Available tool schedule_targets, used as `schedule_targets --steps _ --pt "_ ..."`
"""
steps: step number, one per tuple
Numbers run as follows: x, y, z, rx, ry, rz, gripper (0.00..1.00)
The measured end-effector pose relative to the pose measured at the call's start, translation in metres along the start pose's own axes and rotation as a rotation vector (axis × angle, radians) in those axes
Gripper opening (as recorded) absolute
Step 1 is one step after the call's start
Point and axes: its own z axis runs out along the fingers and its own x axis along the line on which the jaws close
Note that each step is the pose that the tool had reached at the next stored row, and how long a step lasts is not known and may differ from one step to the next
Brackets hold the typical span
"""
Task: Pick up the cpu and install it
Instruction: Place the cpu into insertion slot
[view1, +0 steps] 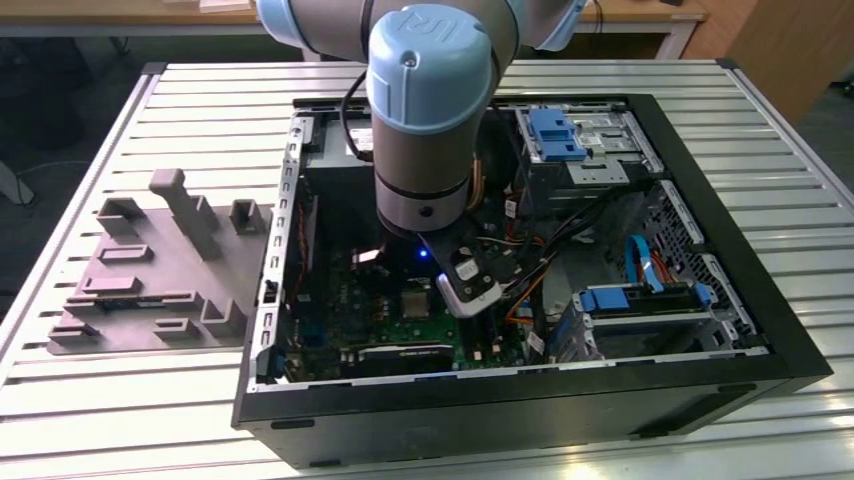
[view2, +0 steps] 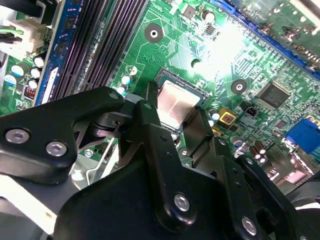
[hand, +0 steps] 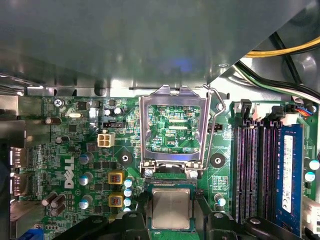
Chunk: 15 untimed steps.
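Currently the end effector (view2: 176, 114) grips the cpu (hand: 171, 209) low over the green motherboard (hand: 75, 150)

Hard glare ahead of me.
White glare washes the motherboard (view2: 220, 45) beyond my fingers (view2: 150, 127); the cpu (view2: 175, 102) pinched between them gleams dully.

A raised logo marks the arm's blue joint cap (view1: 430, 45), upper middle of the exterior view. In the first wrist view, white lettering stands on the motherboard (hand: 67, 172), a white label on the memory module (hand: 288, 165).
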Motion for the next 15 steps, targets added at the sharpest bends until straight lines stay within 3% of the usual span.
schedule_targets --steps 12,14,15 --pt "0.0000 0.0001 0.0002 0.0000 -0.0001 0.006 0.46" --pt "0.0000 0.0001 0.0002 0.0000 -0.0001 0.006 0.47" --pt "0.0000 0.0001 0.0002 0.0000 -0.0001 0.006 0.53"
